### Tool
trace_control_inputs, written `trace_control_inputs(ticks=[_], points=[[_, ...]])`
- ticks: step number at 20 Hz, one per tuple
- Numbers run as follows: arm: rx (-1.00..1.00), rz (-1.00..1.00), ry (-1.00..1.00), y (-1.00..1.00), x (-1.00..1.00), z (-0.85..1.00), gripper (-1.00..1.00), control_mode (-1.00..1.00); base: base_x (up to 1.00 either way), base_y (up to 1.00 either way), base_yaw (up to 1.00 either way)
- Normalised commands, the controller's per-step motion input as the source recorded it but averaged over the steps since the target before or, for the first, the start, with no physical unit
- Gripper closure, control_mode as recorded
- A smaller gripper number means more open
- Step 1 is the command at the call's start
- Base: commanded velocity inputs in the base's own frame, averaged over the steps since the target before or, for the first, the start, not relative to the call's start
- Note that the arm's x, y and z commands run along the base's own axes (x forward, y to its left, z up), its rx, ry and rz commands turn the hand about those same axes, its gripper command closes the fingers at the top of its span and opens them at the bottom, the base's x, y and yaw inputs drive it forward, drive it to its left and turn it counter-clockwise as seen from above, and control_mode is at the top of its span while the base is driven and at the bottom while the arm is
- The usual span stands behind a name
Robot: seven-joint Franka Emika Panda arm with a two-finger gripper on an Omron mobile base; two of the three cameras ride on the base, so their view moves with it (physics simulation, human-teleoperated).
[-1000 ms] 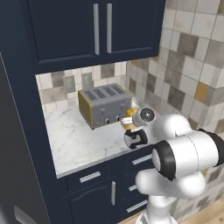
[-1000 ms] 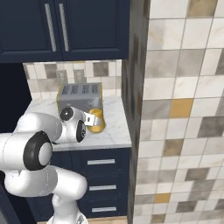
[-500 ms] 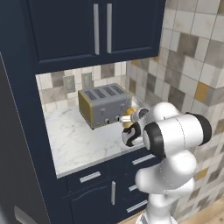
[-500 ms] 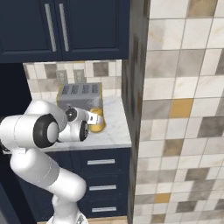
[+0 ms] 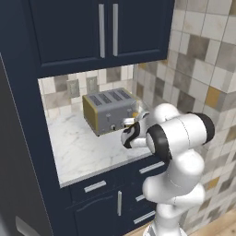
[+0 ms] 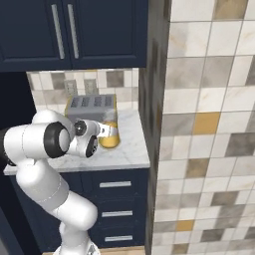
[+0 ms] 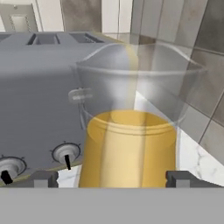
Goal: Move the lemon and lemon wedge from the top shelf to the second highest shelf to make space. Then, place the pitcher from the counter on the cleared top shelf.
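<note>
The pitcher (image 7: 131, 131), clear glass and partly filled with yellow liquid, stands on the white marble counter (image 5: 87, 152) just beside the grey toaster (image 5: 108, 110), under dark blue cabinets (image 5: 101, 32) near a tiled wall (image 6: 209, 99). The gripper (image 7: 113, 178) is level with its middle, fingers spread wide on either side, not clamped.

Clear glass pitcher with amber-yellow liquid (image 7: 131, 131) stands upright on the white marble counter, at its right end, near the tiled side wall. Body transparent, wide flared rim at top, liquid filling roughly the lower half (level line plain in the hand view). Small clear handle or lug on its left side in the hand view. In the right base view the pitcher (image 6: 110, 137) sits just in front of the toaster's right end; contact between them cannot be told.
</note>
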Motion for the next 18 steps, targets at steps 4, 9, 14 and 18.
trace_control_inputs(ticks=[4,9,14,18], points=[[0.00,0.00,-0.01,0.00,0.12,-0.10,1.00,-1.00,0.00,0.00,0.00],[0.00,0.00,0.00,0.00,0.00,0.00,1.00,-1.00,0.00,0.00,0.00],[0.00,0.03,0.01,0.00,-0.41,0.45,1.00,-1.00,0.00,0.00,0.00],[0.00,0.08,0.00,-0.01,-0.58,0.83,1.00,-1.00,0.00,0.00,0.00]])
